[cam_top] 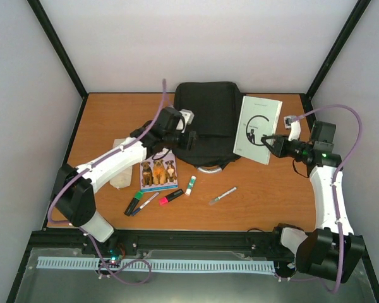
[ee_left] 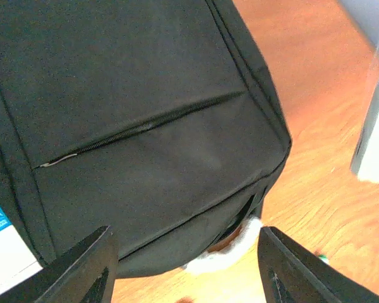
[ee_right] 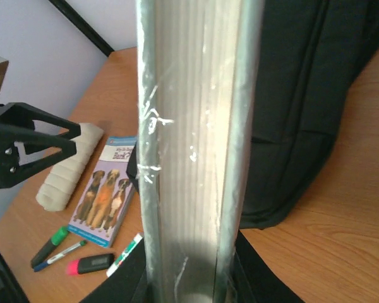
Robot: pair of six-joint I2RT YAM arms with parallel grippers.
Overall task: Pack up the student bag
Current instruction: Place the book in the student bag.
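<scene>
Your left arm (cam_top: 114, 161) stretches diagonally from its base toward the table's centre, the left gripper (cam_top: 189, 137) pointed down, its fingers (ee_left: 95, 268) spread wide. Your right arm (cam_top: 328, 189) rises along the right side and bends inward at the elbow, with the right gripper (cam_top: 270, 140) clamped on a white book (cam_top: 258, 126).

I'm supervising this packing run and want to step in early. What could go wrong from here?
1. The right tool grips the book at one edge only, and its wrap looks glossy. It might slip or swing.
2. The zip that shows on the bag is closed and no opening is visible, so the book may just push against fabric.
3. The left tool hangs open close over the bag and could snag it.
</scene>
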